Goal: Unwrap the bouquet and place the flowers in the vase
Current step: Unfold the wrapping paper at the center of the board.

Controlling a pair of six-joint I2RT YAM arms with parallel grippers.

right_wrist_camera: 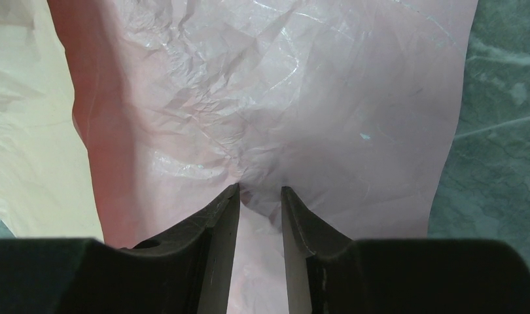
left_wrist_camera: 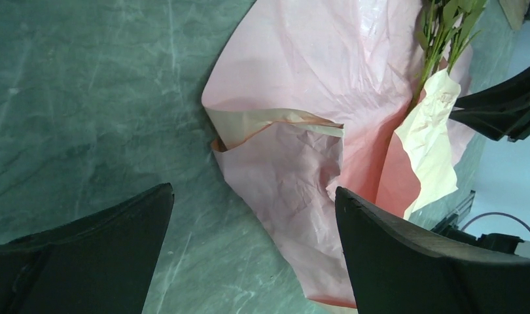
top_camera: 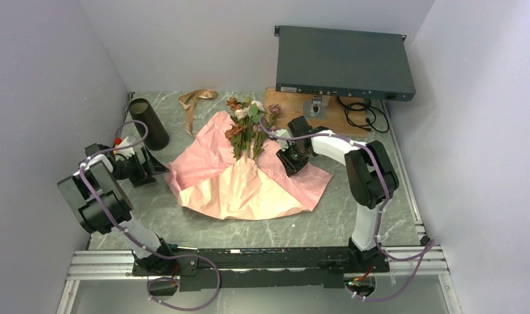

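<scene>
The bouquet lies unwrapped: the flowers, roses with green leaves, rest on the spread crinkled pink paper at mid-table, and their stems show in the left wrist view. The black vase stands at the back left. My left gripper hovers open at the paper's left corner with nothing between its fingers. My right gripper presses down on the paper's right side, its narrow jaws pinching a pucker of pink paper at the tips.
A tan ribbon lies loose behind the paper, near the vase. A dark grey rack box sits raised at the back right above a wooden board with cables. Grey walls close in on both sides.
</scene>
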